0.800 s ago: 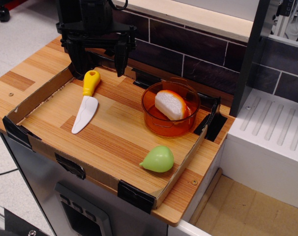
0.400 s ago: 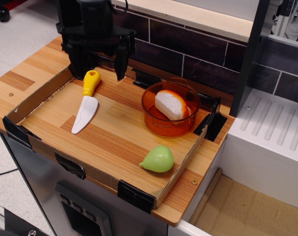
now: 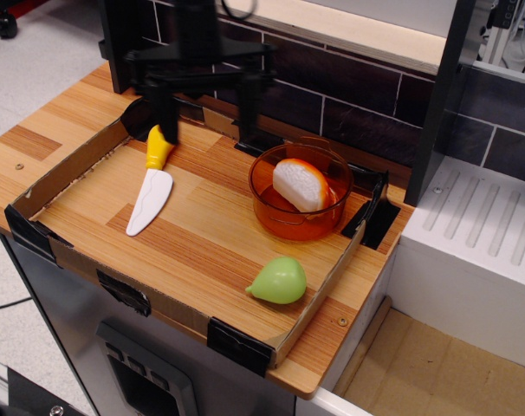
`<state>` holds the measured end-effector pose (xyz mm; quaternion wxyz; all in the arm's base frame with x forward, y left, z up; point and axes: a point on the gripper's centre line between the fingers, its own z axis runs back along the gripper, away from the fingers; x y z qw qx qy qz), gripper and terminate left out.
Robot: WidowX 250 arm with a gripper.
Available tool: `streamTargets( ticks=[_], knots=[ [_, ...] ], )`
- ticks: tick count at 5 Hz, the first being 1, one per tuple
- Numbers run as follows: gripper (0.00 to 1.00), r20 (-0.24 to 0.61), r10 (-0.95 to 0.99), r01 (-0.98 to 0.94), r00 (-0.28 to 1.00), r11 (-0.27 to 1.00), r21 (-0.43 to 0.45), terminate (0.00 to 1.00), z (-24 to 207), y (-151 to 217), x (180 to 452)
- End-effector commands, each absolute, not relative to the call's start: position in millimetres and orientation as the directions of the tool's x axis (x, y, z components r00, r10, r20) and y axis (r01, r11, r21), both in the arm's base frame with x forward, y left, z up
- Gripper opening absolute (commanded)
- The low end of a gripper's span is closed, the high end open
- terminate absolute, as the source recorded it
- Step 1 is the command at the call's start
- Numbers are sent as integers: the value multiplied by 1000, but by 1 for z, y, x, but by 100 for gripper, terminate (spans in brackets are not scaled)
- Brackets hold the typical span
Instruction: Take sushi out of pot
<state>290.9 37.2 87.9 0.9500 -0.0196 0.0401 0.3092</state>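
The sushi (image 3: 301, 183), a white rounded block with an orange layer along its top edge, lies inside the translucent orange pot (image 3: 288, 221) at the back right of the wooden tray. My black gripper (image 3: 208, 121) hangs open above the back of the tray, to the left of the pot and apart from it. Its fingers (image 3: 165, 117) point down and are spread wide, with nothing between them. The left finger stands over the knife handle.
A toy knife (image 3: 152, 182) with a yellow handle and white blade lies at the tray's left. A pale green pear toy (image 3: 279, 281) sits near the front right corner. Low cardboard walls (image 3: 63, 178) edge the tray. A dark tiled wall (image 3: 349, 95) runs behind. A white ridged unit (image 3: 483, 234) stands right.
My gripper has moved right along the back of the tray toward the pot, and its fingers have spread wider. The sushi, pot, knife and pear have not moved.
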Motion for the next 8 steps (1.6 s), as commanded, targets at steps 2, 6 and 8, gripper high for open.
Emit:
streamTargets(
  ticks=[2, 6, 8],
  knots=[
    [100, 190, 900, -885, 392, 425, -190, 0, 105, 9, 331],
    [100, 126, 950, -943, 284, 301, -144, 0, 78, -2, 340],
    [100, 92, 959, -953, 269, 279, -118, 0, 58, -3, 340]
  ],
)
